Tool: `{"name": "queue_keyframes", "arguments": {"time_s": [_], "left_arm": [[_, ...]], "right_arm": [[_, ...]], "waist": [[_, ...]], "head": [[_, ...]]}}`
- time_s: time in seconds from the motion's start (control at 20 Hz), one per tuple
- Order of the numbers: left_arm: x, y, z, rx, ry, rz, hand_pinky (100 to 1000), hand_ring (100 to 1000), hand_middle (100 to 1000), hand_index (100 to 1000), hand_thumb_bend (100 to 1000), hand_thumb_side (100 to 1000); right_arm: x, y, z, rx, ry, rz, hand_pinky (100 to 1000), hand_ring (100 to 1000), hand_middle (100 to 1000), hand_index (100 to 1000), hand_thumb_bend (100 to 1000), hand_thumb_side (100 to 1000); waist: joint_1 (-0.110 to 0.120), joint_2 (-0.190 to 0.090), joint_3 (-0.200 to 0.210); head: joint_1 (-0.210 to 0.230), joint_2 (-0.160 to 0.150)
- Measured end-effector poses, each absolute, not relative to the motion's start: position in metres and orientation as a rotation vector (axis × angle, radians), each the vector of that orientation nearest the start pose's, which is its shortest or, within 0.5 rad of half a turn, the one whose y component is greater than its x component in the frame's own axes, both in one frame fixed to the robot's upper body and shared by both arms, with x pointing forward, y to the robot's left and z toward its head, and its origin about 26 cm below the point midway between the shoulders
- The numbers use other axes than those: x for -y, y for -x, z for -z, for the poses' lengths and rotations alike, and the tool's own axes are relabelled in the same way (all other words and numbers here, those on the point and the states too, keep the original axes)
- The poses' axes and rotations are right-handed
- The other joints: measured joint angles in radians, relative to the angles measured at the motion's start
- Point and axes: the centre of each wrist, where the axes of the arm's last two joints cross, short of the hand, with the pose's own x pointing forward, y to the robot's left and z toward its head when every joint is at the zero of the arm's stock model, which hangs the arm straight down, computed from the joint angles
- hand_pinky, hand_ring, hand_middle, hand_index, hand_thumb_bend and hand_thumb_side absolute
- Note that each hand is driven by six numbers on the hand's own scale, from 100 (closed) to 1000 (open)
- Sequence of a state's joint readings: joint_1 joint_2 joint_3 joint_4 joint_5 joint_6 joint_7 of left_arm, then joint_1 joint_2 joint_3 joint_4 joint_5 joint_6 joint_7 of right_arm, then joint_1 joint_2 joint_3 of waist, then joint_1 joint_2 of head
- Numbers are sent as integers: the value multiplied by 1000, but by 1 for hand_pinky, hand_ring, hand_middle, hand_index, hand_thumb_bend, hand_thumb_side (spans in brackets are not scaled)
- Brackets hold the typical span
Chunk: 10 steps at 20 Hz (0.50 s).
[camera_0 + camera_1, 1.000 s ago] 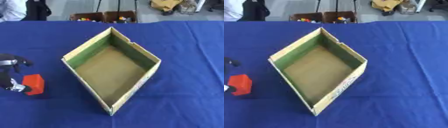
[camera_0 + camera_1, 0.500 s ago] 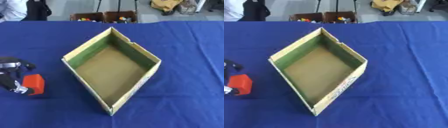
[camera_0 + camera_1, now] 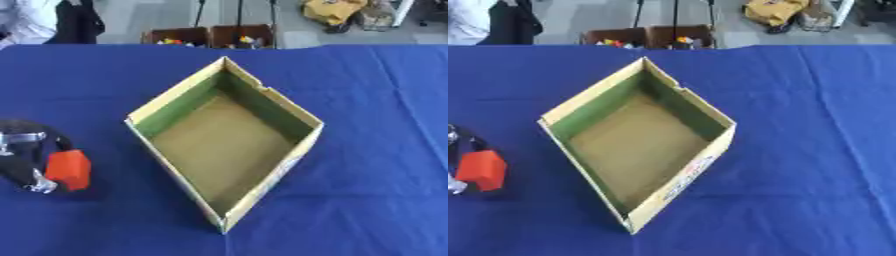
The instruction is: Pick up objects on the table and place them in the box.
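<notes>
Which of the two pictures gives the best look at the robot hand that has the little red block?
The left eye view. There the left hand shows most of its black body and silver parts, curled round the red block beside the box. In the right eye view the picture's left edge cuts the hand off, leaving only a sliver beside the block.

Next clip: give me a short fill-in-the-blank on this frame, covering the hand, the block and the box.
1. The left hand is holding a block whose colour is ____.
2. The inside of the box holds ____ objects.
3. The tablecloth is ____ in colour.
4. The block is on the box's ____ side.

Missing words: red; no; blue; left
</notes>
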State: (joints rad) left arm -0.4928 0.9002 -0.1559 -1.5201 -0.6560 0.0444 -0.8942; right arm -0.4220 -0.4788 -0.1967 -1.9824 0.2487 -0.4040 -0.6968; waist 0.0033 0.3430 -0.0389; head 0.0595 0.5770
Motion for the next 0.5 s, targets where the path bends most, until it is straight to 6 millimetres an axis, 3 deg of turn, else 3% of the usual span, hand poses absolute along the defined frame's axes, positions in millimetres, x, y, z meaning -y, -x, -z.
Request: {"name": "queue_keyframes", "arguments": {"time_s": [0.2,0.35,0.5], "left_arm": [[-376,-362,-223,862,-786,1579,338,562,636,723,400,485],[-374,-364,-217,883,-816,1552,302,537,606,697,367,497],[-374,-365,-214,895,-834,1531,285,526,592,680,270,486]], "right_arm": [[317,-301,-268,-3065,-875,-331,757,703,754,734,100,665],[317,-301,-268,-3065,-876,-336,757,703,755,733,100,661],[317,-301,-268,-3066,-877,-338,757,702,755,732,100,661]], "waist": [[0,0,-2],[0,0,-2],[0,0,-2]], "head": [[0,-4],[1,-6],[1,-6]]}}
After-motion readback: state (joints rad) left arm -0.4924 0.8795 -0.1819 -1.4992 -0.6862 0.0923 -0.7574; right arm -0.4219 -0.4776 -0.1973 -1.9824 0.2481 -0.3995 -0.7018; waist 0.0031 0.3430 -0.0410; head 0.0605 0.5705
